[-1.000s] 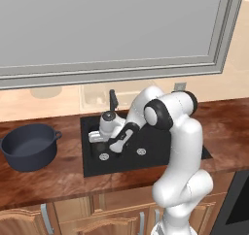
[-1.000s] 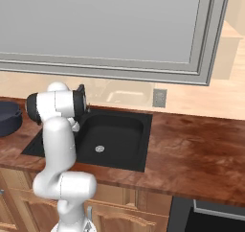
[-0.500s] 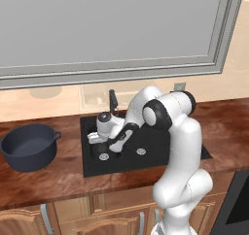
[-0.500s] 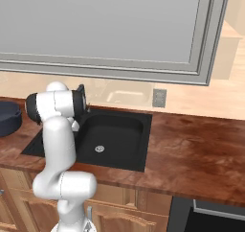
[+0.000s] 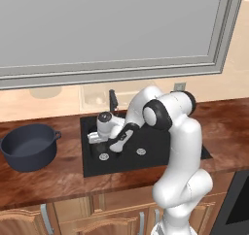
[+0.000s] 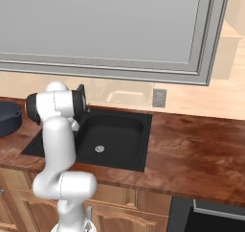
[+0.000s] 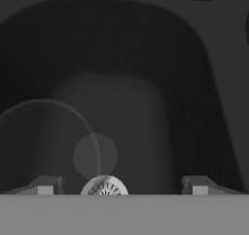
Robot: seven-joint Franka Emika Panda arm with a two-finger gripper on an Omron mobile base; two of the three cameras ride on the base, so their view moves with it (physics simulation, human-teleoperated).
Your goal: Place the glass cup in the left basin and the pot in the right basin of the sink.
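In the hand view my gripper (image 7: 122, 185) is open, its fingertips (image 7: 46, 185) far apart above the floor of the left basin (image 7: 146, 108). The see-through glass cup (image 7: 58, 132) sits in that basin below the left fingertip, and nothing grips it. Its round base shows beside the silver drain (image 7: 104, 188). From the left base view the gripper (image 5: 98, 141) is low in the narrow left basin (image 5: 92, 154) of the black sink (image 5: 194, 154). The wider right basin (image 5: 151, 149) lies beside it. The dark blue-grey pot (image 5: 29, 146) stands on the counter left of the sink.
A slim black faucet (image 5: 113, 100) rises behind the sink. Brown counter (image 6: 191, 149) stretches to the right. The pot's edge (image 6: 7, 118) shows at the far left of the right base view, and my arm (image 6: 57, 130) stands over the sink's left part.
The gripper's fingers have spread from shut to wide open inside the left basin. The arm has barely moved, and the pot has stayed where it was.
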